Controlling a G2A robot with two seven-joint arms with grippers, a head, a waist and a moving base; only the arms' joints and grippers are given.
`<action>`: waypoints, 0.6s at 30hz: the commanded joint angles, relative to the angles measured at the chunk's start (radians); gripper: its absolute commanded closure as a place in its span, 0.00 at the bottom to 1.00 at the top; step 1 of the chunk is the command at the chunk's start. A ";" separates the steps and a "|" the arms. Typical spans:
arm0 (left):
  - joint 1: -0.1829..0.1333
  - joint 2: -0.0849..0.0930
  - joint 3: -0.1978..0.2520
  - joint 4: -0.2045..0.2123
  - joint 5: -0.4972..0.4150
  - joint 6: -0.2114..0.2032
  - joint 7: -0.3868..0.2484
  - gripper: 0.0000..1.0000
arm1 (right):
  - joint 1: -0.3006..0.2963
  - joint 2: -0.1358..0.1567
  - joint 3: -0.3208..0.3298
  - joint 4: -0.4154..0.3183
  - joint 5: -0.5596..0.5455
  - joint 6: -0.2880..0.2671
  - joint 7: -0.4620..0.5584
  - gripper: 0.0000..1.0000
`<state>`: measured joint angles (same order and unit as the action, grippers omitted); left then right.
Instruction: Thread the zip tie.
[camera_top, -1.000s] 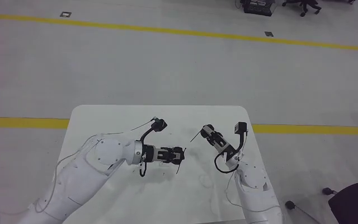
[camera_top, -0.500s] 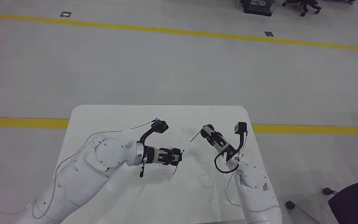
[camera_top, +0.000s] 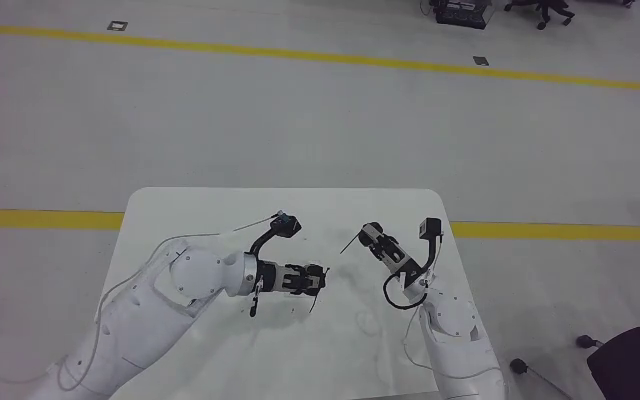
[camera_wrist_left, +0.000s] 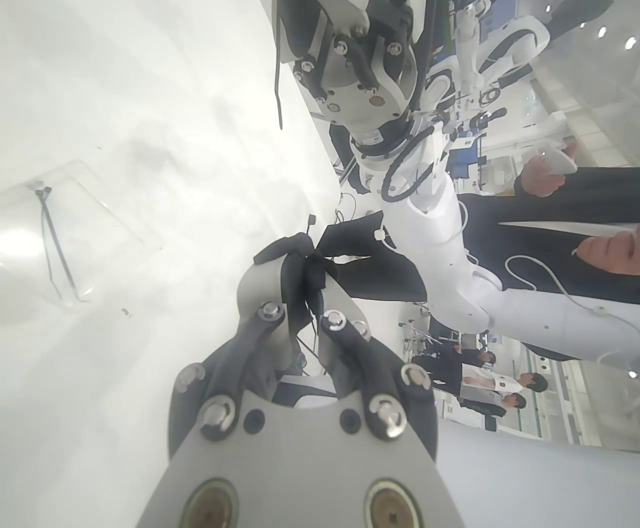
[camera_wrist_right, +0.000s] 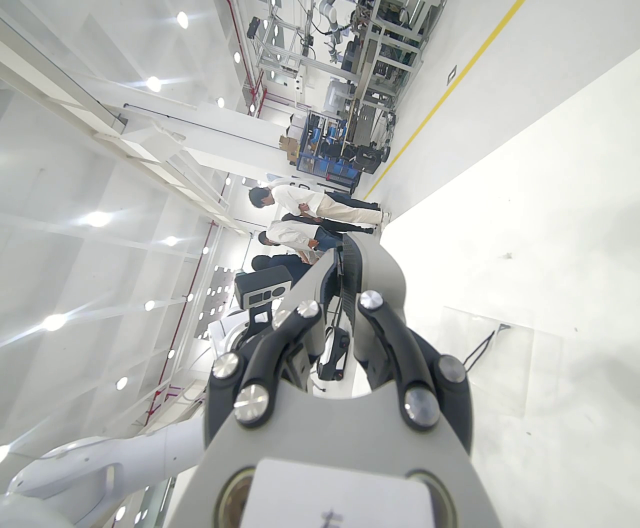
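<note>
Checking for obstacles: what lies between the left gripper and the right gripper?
The stretch is bare table, seen in the top view; the zip tie in the right gripper juts into it.

On the bench (camera_top: 160, 215) lay a plastic sheet (camera_wrist_left: 115, 210), and on that sheet a zip tie (camera_wrist_left: 54, 245). We saw the left hand (camera_top: 322, 276) above the bench, over the sheet, pinching a strand (camera_top: 314, 297). The right hand (camera_top: 364, 233) hung beyond the sheet, farther from the robot, gripping a second strand (camera_top: 348, 243).

Black zip tie (camera_wrist_left: 276, 85) — white table (camera_top: 200, 215), yellow-lined floor (camera_top: 300, 120).
</note>
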<state>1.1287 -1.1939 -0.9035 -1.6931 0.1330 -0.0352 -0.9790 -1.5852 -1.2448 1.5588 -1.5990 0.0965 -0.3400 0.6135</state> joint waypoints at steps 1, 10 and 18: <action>0.000 0.000 0.000 0.000 0.000 0.000 0.000 1.00 | 0.000 0.000 0.000 0.000 0.000 0.000 0.000 1.00; 0.000 0.000 0.000 0.000 0.000 0.000 0.000 1.00 | 0.002 0.001 -0.001 -0.017 -0.023 0.000 -0.012 1.00; 0.000 0.000 0.000 0.000 0.000 0.000 0.000 1.00 | -0.041 0.012 0.000 -0.189 -0.263 0.000 -0.128 1.00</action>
<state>1.1287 -1.1939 -0.9035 -1.6931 0.1331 -0.0352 -0.9790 -1.6203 -1.2345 1.5625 -1.7681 -0.1255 -0.3400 0.5032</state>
